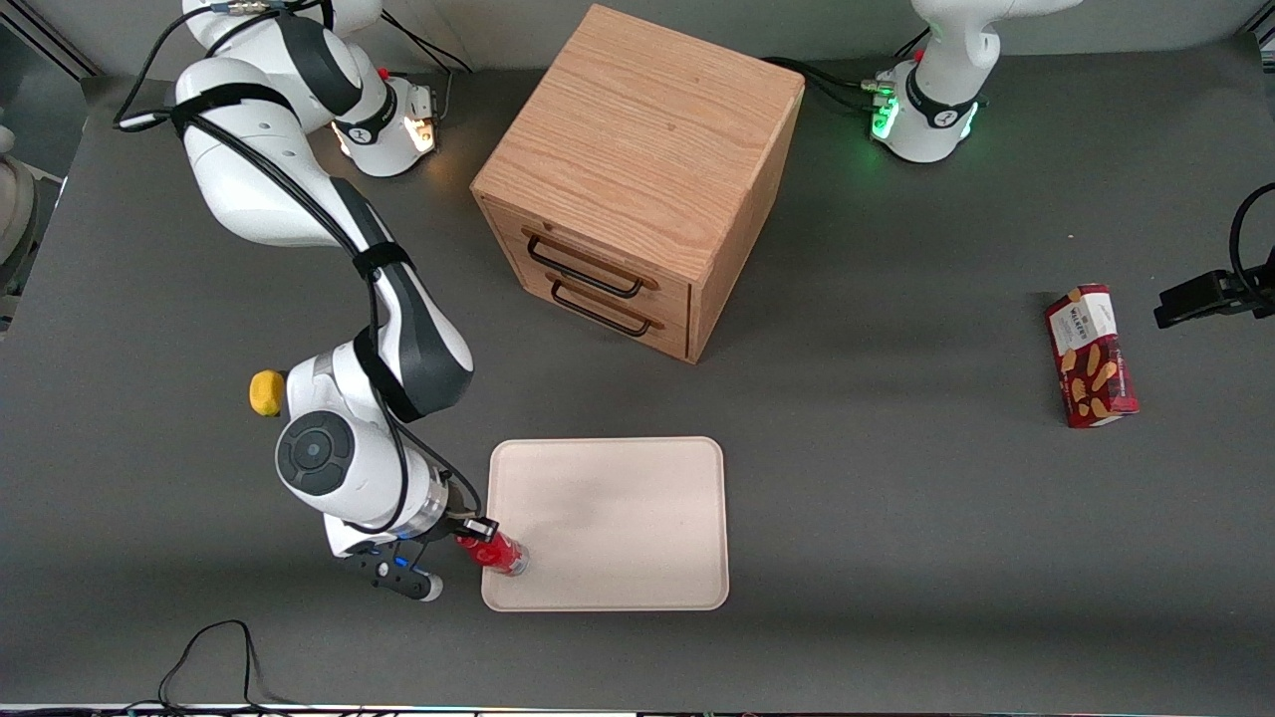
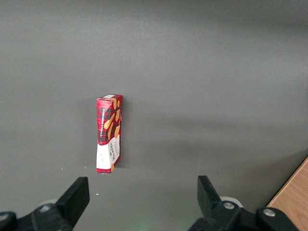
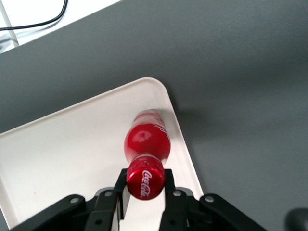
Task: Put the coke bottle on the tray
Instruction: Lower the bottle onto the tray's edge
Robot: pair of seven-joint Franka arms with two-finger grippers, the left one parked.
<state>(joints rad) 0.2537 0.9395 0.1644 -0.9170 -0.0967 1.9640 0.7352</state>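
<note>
I see the gripper (image 3: 145, 195), fingers clamped on the cap, holding the coke bottle (image 1: 494, 551) upright on the tray (image 1: 637, 588) corner, lower left of the front frame; released here, it should stay standing on the tray.

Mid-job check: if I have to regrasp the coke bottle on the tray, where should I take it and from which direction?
Grip the neck just under the cap, coming straight down from above. The coke bottle stands upright near a corner of the tray, cap up, and the neck is its narrowest part. The gripper is shut on it there now, so that hold evidently works.
</note>
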